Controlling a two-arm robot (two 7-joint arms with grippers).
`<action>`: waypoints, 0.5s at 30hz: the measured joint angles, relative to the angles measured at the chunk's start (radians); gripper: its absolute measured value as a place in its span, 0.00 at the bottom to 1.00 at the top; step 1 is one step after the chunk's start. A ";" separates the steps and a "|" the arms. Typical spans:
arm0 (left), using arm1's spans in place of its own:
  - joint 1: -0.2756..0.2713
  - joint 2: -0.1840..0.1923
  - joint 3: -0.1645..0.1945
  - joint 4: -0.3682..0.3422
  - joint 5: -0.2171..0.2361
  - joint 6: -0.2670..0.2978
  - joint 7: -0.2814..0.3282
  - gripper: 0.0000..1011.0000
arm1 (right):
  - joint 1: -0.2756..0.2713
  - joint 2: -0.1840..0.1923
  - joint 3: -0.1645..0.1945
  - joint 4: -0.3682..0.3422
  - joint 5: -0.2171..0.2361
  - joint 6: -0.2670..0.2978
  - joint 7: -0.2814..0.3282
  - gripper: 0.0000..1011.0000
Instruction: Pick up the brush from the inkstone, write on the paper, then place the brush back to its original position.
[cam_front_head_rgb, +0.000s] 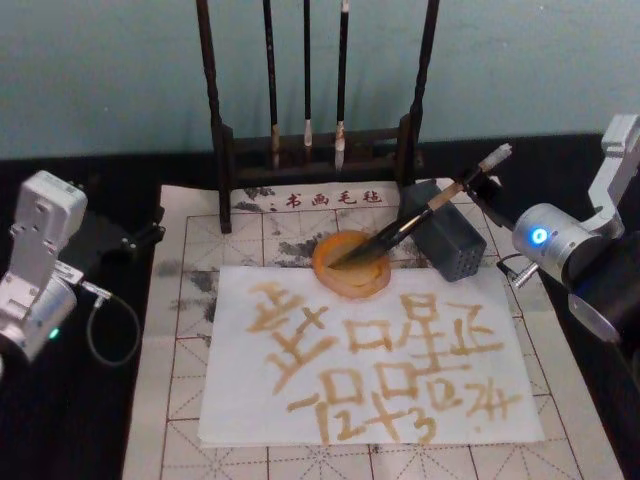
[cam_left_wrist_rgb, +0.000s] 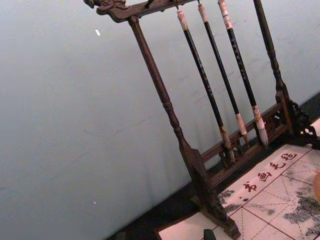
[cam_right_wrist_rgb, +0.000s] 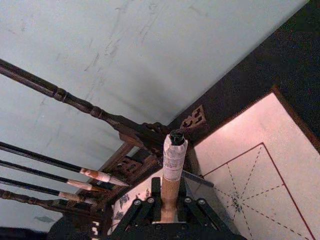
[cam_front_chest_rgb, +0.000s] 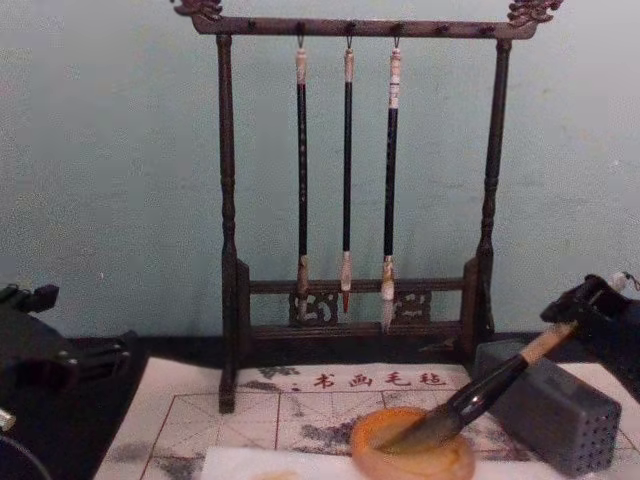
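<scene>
Black table (cam_front_head_rgb: 80, 430) — gridded mat (cam_front_head_rgb: 180, 400).

The inkstone (cam_front_head_rgb: 350, 286) looks glossy and translucent, the handle of the brush (cam_front_head_rgb: 420, 215) smooth bamboo — the paper (cam_front_head_rgb: 240, 292) matt, the rack (cam_front_chest_rgb: 228, 200) dark wood.

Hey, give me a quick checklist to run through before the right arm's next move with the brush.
1. Brush tip resting in the inkstone: ok.
2. Brush handle sits inside the right gripper: ok.
3. Firmness of that hold: cannot tell.
4. Paper lies flat and carries writing: ok.
5. Clearance from the grey block: not ok, the handle crosses right over it, so any move should probably go upward first.
6. Left gripper parked at the table's left, off the paper: ok.
</scene>
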 joint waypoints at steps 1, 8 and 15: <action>0.000 0.000 0.000 0.000 0.000 0.000 0.000 0.99 | 0.000 0.000 0.000 0.000 0.000 0.000 0.000 0.18; 0.000 0.000 0.000 0.000 0.000 0.000 0.000 0.99 | 0.000 0.000 0.000 0.000 0.000 0.000 0.000 0.18; 0.000 0.000 0.000 0.000 0.000 0.000 0.000 0.99 | 0.008 0.009 -0.013 -0.006 0.012 -0.018 0.017 0.18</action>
